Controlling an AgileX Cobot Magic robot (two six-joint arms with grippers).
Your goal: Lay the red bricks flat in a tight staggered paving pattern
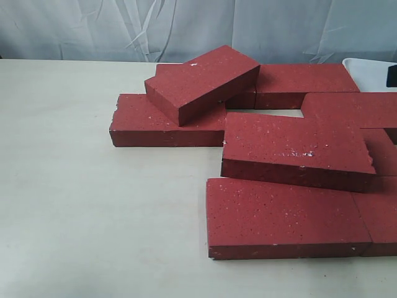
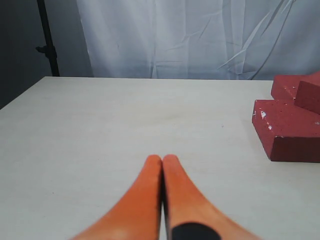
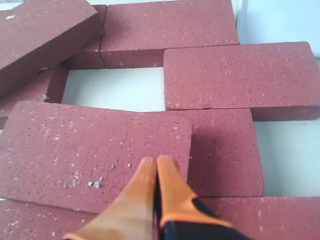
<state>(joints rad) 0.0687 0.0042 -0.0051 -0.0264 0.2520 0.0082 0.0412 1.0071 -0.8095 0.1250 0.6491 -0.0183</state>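
Note:
Several dark red bricks cluster at the right of the table. One brick (image 1: 201, 82) lies tilted on top of a flat one (image 1: 164, 121) at the back left. Another brick (image 1: 298, 149) rests crooked over its neighbours, above the flat front brick (image 1: 285, 217). In the right wrist view that crooked brick (image 3: 95, 155) lies under my right gripper (image 3: 156, 161), whose orange fingers are shut with nothing held, near the brick's edge. A bare gap (image 3: 115, 90) of table shows among the bricks. My left gripper (image 2: 162, 159) is shut and empty over bare table, well left of the nearest brick (image 2: 287, 135).
A pale wooden table (image 1: 80, 205) spreads to the left and front. A white cloth backdrop (image 1: 186, 25) hangs behind. A white tray-like object (image 1: 366, 65) with something black sits at the far back right. A dark stand (image 2: 47, 40) rises beyond the table's corner.

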